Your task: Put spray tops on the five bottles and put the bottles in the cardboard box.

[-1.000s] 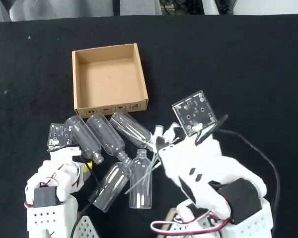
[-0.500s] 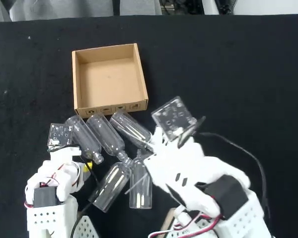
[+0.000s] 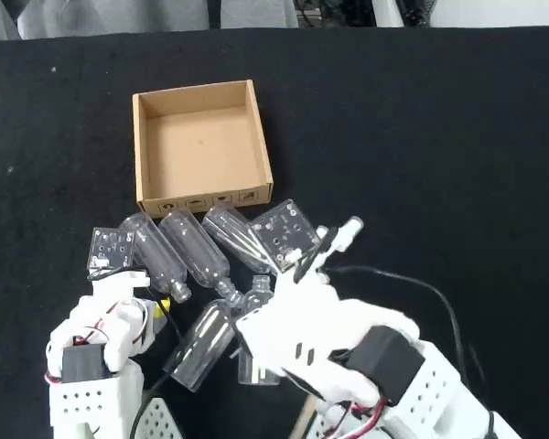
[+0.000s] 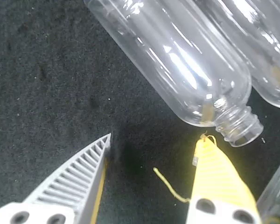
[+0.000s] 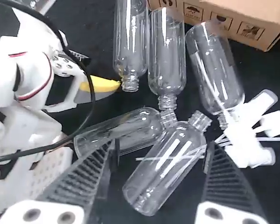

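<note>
Several clear, capless bottles [image 3: 197, 251] lie in a heap just in front of the cardboard box [image 3: 201, 146]. My right gripper [image 5: 163, 147] hangs open above two of them, a bottle [image 5: 170, 170] with a dip tube lying on it and another bottle [image 5: 119, 133] beside it. White spray tops [image 5: 249, 135] with thin tubes lie next to a third bottle [image 5: 214, 65]. My left gripper [image 4: 156, 140] is open on the cloth, and its yellow finger [image 4: 214, 177] almost touches the neck of a bottle [image 4: 177, 60]. The right arm [image 3: 329, 329] covers part of the heap.
The cardboard box [image 5: 224, 14] stands with nothing inside, its front wall close behind the bottles. The left arm [image 3: 101, 338] sits at the table's near left, its yellow finger [image 5: 100, 86] by a bottle mouth. Black cloth [image 3: 439, 137] stretches to the right and behind.
The right arm has swung left and back, so its wrist now hangs over the bottle heap and hides the spray tops from above. The left arm and the bottles have not moved.
</note>
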Robot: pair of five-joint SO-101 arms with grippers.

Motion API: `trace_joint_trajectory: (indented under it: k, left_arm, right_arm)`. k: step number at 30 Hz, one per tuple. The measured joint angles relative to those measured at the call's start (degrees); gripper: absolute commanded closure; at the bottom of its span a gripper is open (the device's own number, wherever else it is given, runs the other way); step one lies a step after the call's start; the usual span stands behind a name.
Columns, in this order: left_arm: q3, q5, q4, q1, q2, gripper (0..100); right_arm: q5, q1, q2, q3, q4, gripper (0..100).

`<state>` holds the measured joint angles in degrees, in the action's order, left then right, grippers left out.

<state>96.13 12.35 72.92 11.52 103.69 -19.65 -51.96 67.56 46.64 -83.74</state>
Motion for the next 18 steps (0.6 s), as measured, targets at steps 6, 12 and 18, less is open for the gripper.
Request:
trace_joint_trajectory:
  k: [6, 12, 18]
  left_arm:
    - [0.0, 0.0, 0.0, 0.0, 0.0, 73]
    - [0.0, 0.0, 0.0, 0.0, 0.0, 73]
    - [0.0, 0.0, 0.0, 0.0, 0.0, 73]
  right_arm:
    - [-4.75, -0.97, -8.62, 0.0, 0.18, 73.4]
    - [-9.41, -1.05, -18.29, 0.0, 0.44, 73.5]
    - [-11.96, -1.14, -22.86, 0.0, 1.41, 73.6]
